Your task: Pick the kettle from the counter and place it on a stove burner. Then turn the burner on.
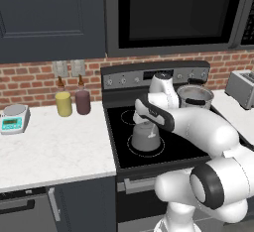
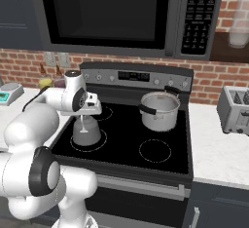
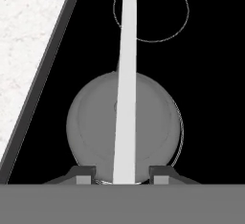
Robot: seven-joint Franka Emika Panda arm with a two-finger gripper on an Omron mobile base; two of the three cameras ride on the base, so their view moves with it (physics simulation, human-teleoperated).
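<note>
The dull-grey kettle [image 1: 146, 138] [image 2: 86, 133] [image 3: 95, 122] stands upright on the black cooktop, inside the large outlined stove burner [image 1: 159, 151] [image 2: 73, 146] at the front left. Its pale arched handle [image 3: 125, 74] runs up the middle of the hand view. My gripper [image 1: 147, 122] [image 2: 85, 118] [image 3: 122, 176] hangs straight above the kettle, open, one fingertip on each side of the handle with a small gap on both sides. The white counter [image 1: 49, 146] [image 3: 24, 50] lies to the left of the stove.
A bigger steel pot [image 1: 195, 96] [image 2: 159, 110] sits on the rear right burner. The stove's knob panel [image 1: 129, 80] [image 2: 146, 77] runs along the back. A toaster [image 2: 237, 110] stands on the right; two jars [image 1: 63, 102] and a scale [image 1: 14, 117] on the left.
</note>
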